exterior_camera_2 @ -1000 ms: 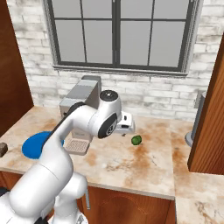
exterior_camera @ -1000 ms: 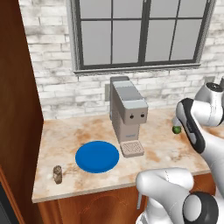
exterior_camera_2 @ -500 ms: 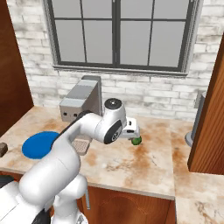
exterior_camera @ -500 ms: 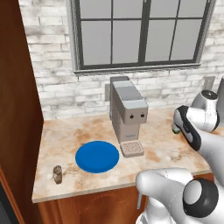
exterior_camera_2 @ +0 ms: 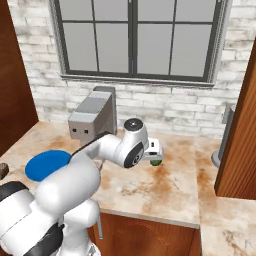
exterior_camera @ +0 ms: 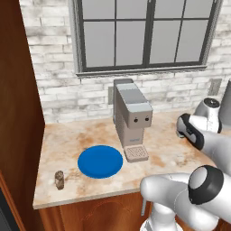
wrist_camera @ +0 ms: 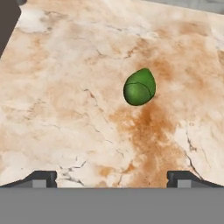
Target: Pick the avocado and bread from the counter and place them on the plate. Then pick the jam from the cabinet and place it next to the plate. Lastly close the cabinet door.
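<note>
Claw point(wrist_camera: 111, 178) jaws spread wide, nothing between them, pointed down at veined beige marble counter point(wrist_camera: 65, 100). Avocado point(wrist_camera: 139, 87), smooth green egg shape, sits on the stone ahead of my fingertips point(wrist_camera: 41, 178), apart from them. From the boxy grey coffee machine point(exterior_camera: 131, 118): avocado point(exterior_camera_2: 156, 161) lies right of it, flat round blue plate point(exterior_camera: 100, 161) front-left, speckled brown bread point(exterior_camera: 59, 179) lump further left near the counter edge.

The arm point(exterior_camera_2: 75, 175) is showing glossy white rounded shells, with dark grey round caps at its joints; two small dark fingertips point(wrist_camera: 41, 178) are tipping the tool point(wrist_camera: 111, 179).
</note>
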